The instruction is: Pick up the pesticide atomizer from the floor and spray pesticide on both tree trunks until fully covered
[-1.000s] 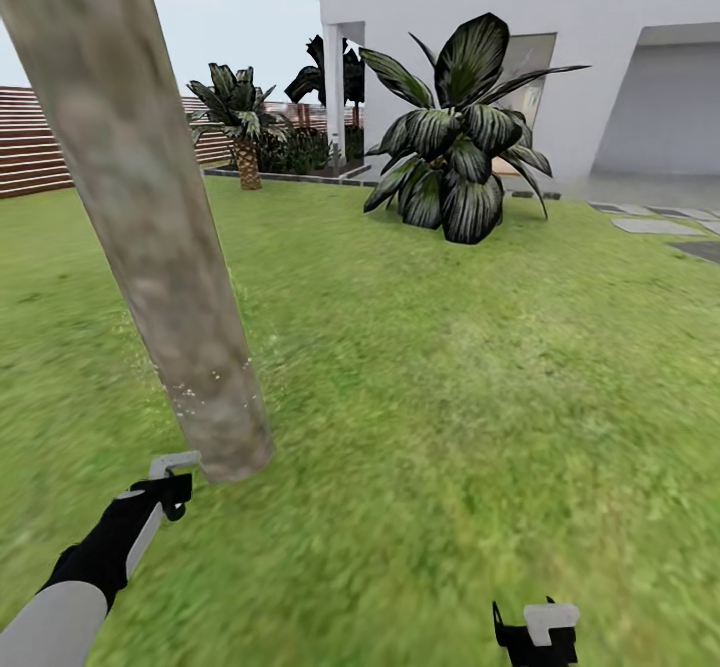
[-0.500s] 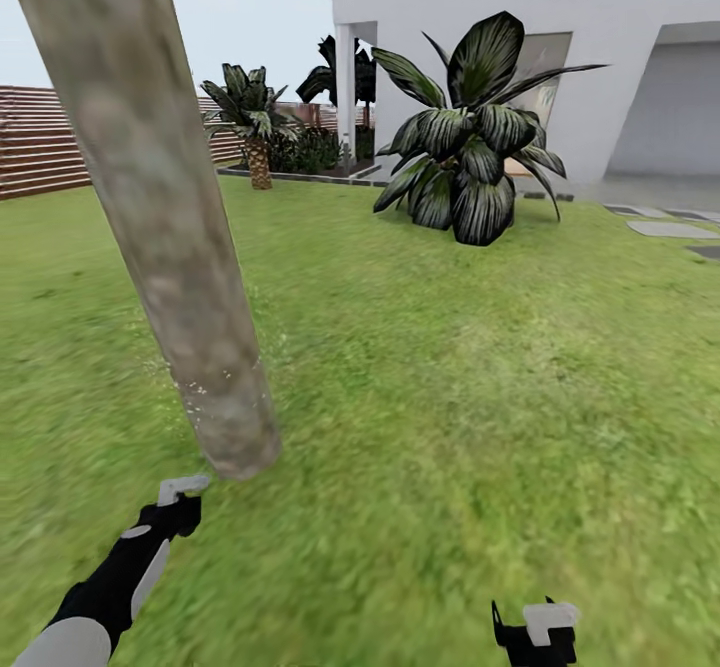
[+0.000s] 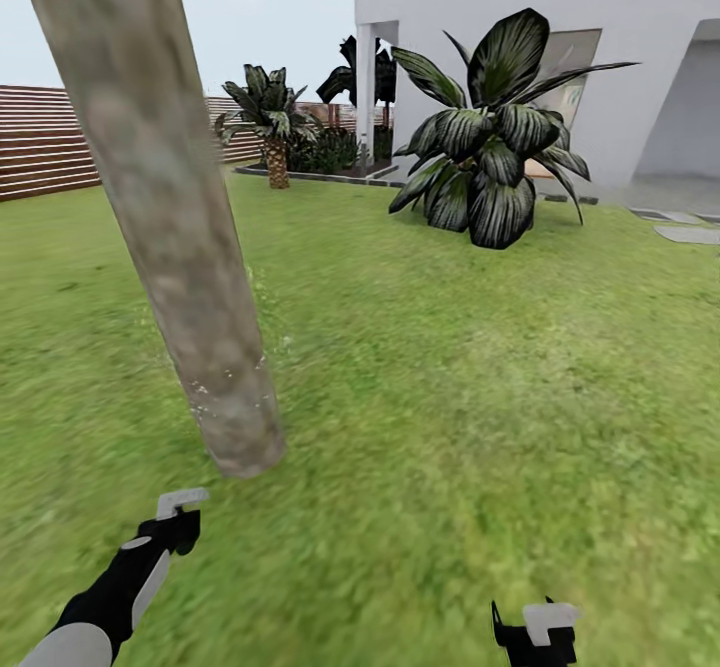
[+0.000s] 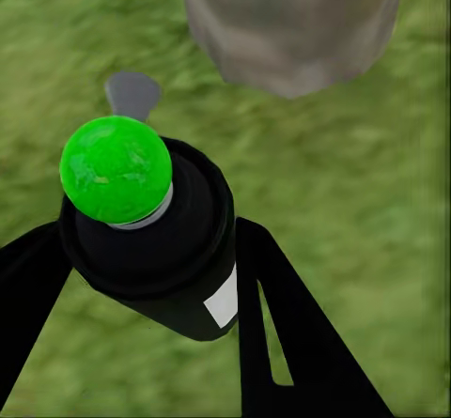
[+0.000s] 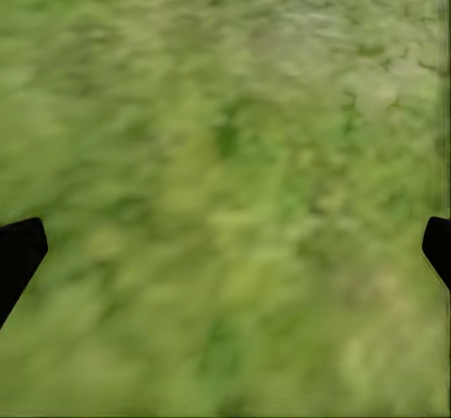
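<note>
Black atomizer [image 4: 150,249] with a green cap sits clamped between the left gripper [image 4: 155,277] fingers in the left wrist view, nozzle end toward the trunk [image 4: 291,23] base. Head view: left gripper [image 3: 172,517] at lower left of frame, just short of the trunk [image 3: 175,217], which runs from upper left down to the grass [image 3: 450,397]. A few white specks of pesticide [image 3: 205,397] show on the lower trunk; higher up it looks bare. Right gripper [image 3: 535,632] at bottom edge, right of centre, fingers spread wide and empty over grass [image 5: 225,193].

Step in hand, by my reading: spraying the first tree, coverage far from full. Next move likely needs the left arm raised and swept along the trunk with the nozzle aimed at it. Striped plant [image 3: 490,147] and house [image 3: 620,67] sit at upper right, not involved.
</note>
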